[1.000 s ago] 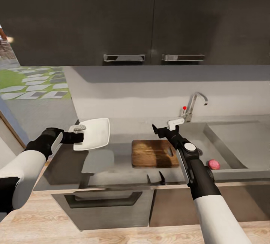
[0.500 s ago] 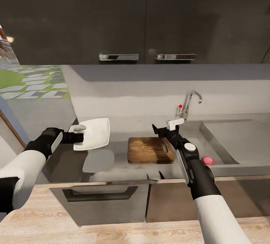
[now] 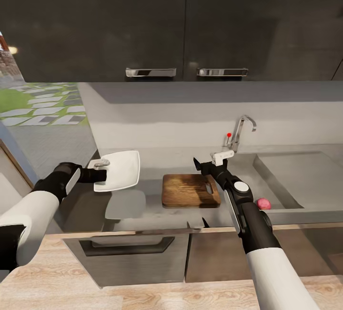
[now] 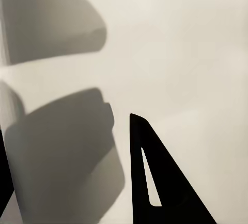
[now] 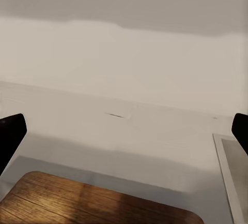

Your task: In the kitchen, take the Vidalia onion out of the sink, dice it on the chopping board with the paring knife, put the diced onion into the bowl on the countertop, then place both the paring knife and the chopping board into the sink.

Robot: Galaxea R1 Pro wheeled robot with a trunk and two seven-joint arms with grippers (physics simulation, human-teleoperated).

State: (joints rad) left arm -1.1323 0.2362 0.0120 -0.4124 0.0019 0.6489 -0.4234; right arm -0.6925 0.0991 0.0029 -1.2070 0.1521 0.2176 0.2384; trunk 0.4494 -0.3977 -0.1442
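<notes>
My left gripper [image 3: 101,164] is shut on the rim of the white bowl [image 3: 120,170], holding it tilted above the grey countertop [image 3: 152,211], where its shadow falls. In the left wrist view the bowl's pale surface [image 4: 170,53] lies behind a dark finger [image 4: 160,182]. The brown chopping board [image 3: 189,191] lies flat to the left of the sink [image 3: 278,183]. The pinkish onion [image 3: 263,203] sits in the basin by its front wall. My right gripper [image 3: 208,161] hangs open over the board's back right corner, holding nothing. The board's edge [image 5: 77,203] shows between its spread fingertips. I cannot make out the paring knife.
A curved chrome faucet [image 3: 239,132] with a red dot stands behind the sink. Dark wall cupboards [image 3: 181,24] with steel handles hang above the counter. A dark drawer front [image 3: 128,248] sits under the counter's front edge. A window [image 3: 38,105] lies to the left.
The camera moved with the robot, so board, sink and onion sit further left in the picture. Both grippers keep their pose, with the bowl still in the left one.
</notes>
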